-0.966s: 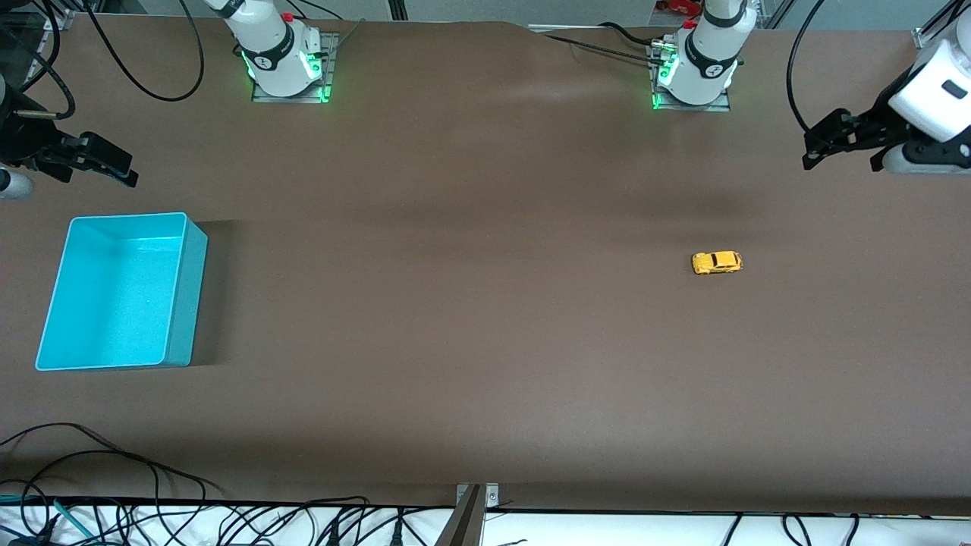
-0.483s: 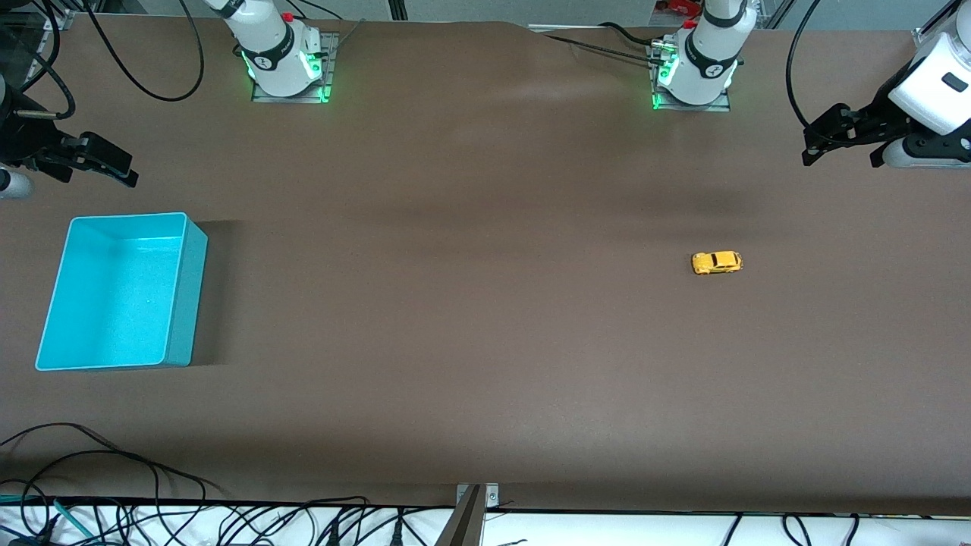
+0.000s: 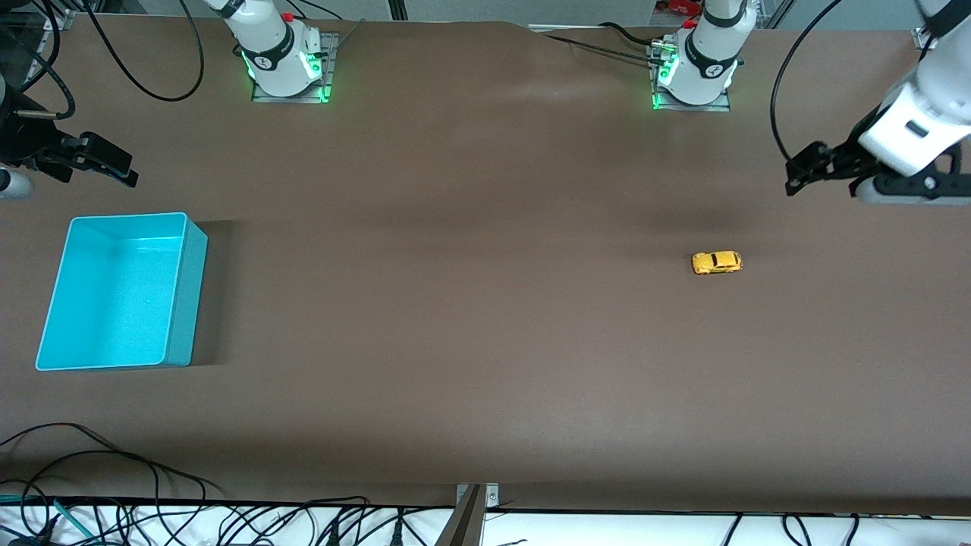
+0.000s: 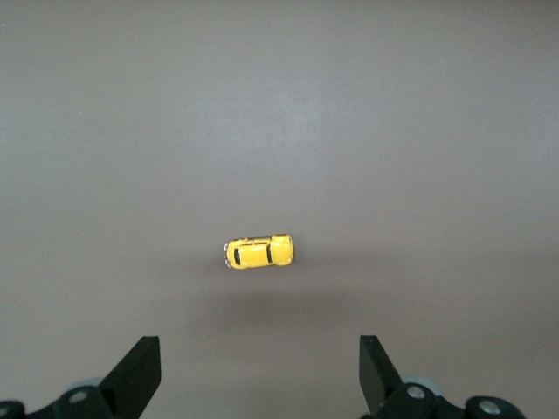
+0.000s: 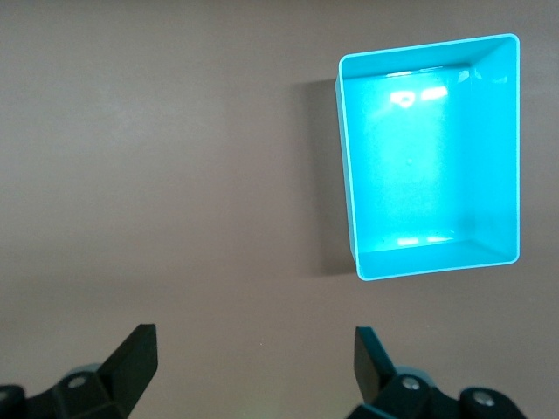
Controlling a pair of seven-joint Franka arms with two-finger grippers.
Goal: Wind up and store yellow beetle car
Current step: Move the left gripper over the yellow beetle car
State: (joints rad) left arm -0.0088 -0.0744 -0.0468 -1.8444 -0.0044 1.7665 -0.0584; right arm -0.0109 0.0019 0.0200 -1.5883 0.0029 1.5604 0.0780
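Observation:
The yellow beetle car [image 3: 717, 262] stands alone on the brown table toward the left arm's end; it also shows in the left wrist view [image 4: 258, 252]. My left gripper [image 3: 793, 178] is open and empty, up in the air over the table near that end, apart from the car; its own view [image 4: 259, 371] shows both fingers spread wide. The cyan bin [image 3: 121, 292] stands empty toward the right arm's end and shows in the right wrist view [image 5: 430, 157]. My right gripper [image 3: 114, 167] is open and empty above the table beside the bin [image 5: 253, 362].
The two arm bases [image 3: 284, 64] [image 3: 694, 72] stand at the table's back edge. Cables [image 3: 114, 485] lie along the front edge nearest the camera. The brown table [image 3: 455, 303] lies bare between the bin and the car.
My left arm has swung its gripper a little toward the middle of the table and lower in the front view, closer to the car. The right arm, the car and the bin have not moved.

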